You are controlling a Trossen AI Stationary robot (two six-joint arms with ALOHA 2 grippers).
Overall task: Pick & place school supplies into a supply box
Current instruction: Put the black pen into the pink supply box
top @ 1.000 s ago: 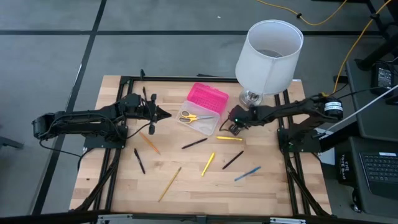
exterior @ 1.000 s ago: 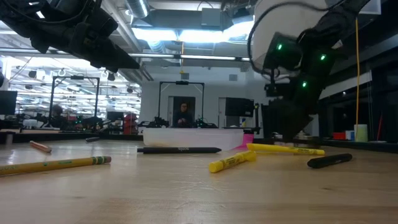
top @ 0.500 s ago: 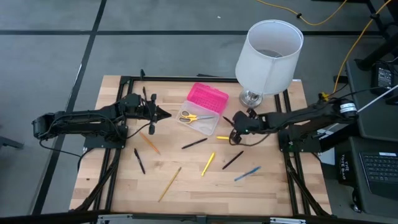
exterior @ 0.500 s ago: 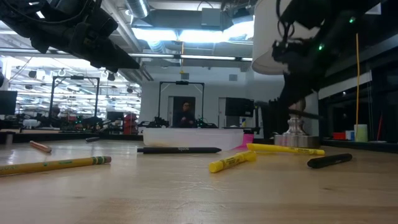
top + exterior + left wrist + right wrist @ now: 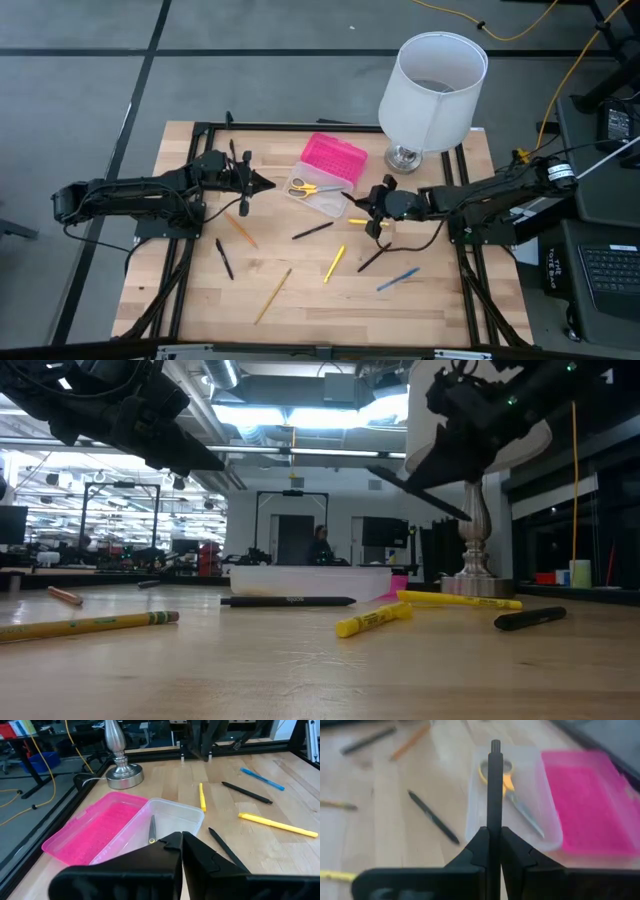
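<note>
One black pen (image 5: 494, 785) is sitting pinched between the right gripper (image 5: 378, 205) fingers, lifted off the table, long axis pointing straight at the supply box (image 5: 327, 173). That box is lying just ahead of the right gripper, clear half nearest and already holding the scissors (image 5: 512, 795). Left gripper (image 5: 248, 183) is hovering at the box's far side, fingers pressed together on nothing.

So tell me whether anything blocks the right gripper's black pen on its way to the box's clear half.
Nothing visible does. The right gripper holds the black pen above the table, pointing at the clear half, where only the scissors lie.
</note>
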